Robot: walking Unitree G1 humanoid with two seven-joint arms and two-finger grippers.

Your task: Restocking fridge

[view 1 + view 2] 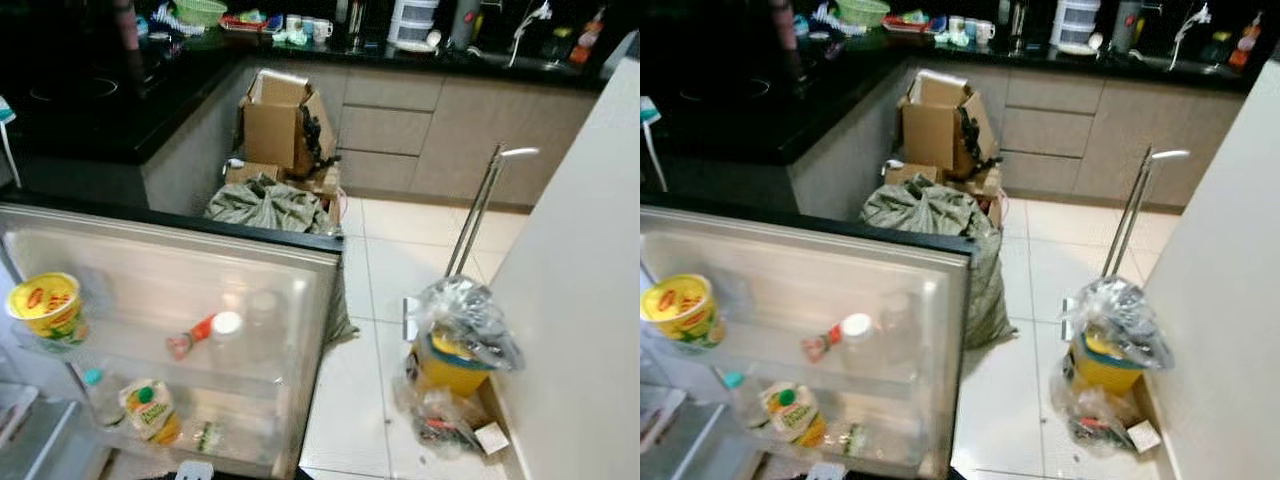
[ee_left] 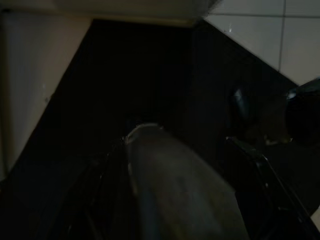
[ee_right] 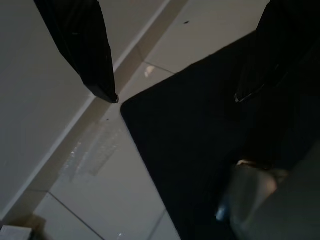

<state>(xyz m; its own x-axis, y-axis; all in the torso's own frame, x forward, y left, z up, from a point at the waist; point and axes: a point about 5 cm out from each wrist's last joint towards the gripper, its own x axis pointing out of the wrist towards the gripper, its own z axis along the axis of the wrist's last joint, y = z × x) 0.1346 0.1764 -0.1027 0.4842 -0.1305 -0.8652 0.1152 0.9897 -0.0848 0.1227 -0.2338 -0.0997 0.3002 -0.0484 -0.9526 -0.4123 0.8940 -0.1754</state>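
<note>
Fridge door (image 1: 170, 300) at lower left is shown open, shelves stocked with a yellow tub (image 1: 45, 308). Right gripper (image 3: 175, 95) is spread above floor tiles (image 3: 100, 200); left gripper's state cannot be told.

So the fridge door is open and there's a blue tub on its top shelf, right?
Not quite. The fridge door is open, but the tub on its top shelf is yellow, not blue. The left eye view shows it.

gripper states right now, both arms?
Left gripper: holding a dark cylindrical object, too dark to identify.
Right gripper: open, empty, hanging over the floor tiles.
</note>
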